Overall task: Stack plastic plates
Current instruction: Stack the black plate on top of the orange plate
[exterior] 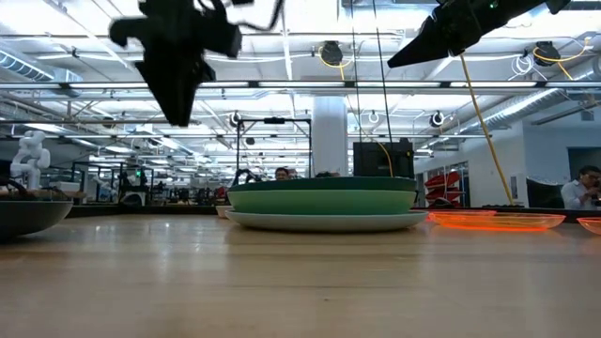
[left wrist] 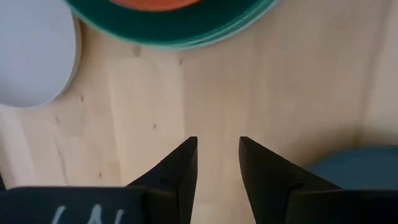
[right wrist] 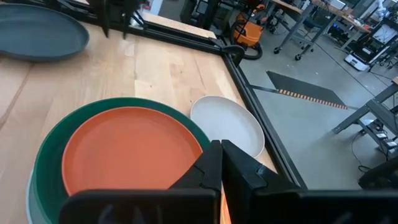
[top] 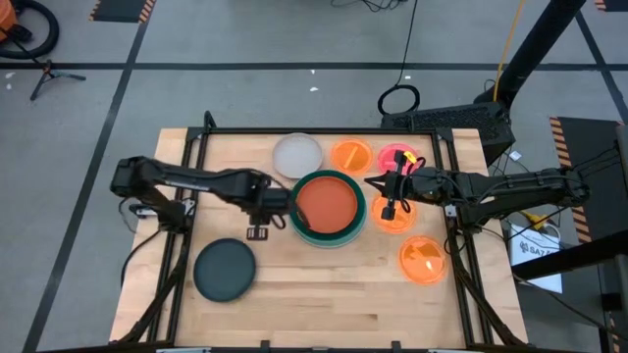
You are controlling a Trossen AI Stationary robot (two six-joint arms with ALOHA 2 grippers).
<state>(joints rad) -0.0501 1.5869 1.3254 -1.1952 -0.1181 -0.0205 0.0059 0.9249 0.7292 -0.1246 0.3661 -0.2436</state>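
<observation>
A stack stands mid-table: a rust-orange plate (top: 326, 202) in a dark green plate (right wrist: 53, 144), with lighter plates (exterior: 324, 222) under it. The beige plate (top: 297, 155) lies toward the far edge and the dark grey plate (top: 225, 270) lies near left. Small translucent orange plates (top: 394, 216) (top: 424, 260) (top: 351, 154) and a pink one (top: 396, 157) lie right of the stack. My left gripper (left wrist: 217, 146) is open above bare wood left of the stack. My right gripper (right wrist: 221, 149) is shut, raised at the stack's right edge.
A black frame (top: 294, 131) borders the table's far and side edges. Bare wood (top: 324, 304) runs along the near edge. Both arms hang well above the plates in the low view, the left arm (exterior: 178, 56) and the right arm (exterior: 460, 23). People show in the room behind.
</observation>
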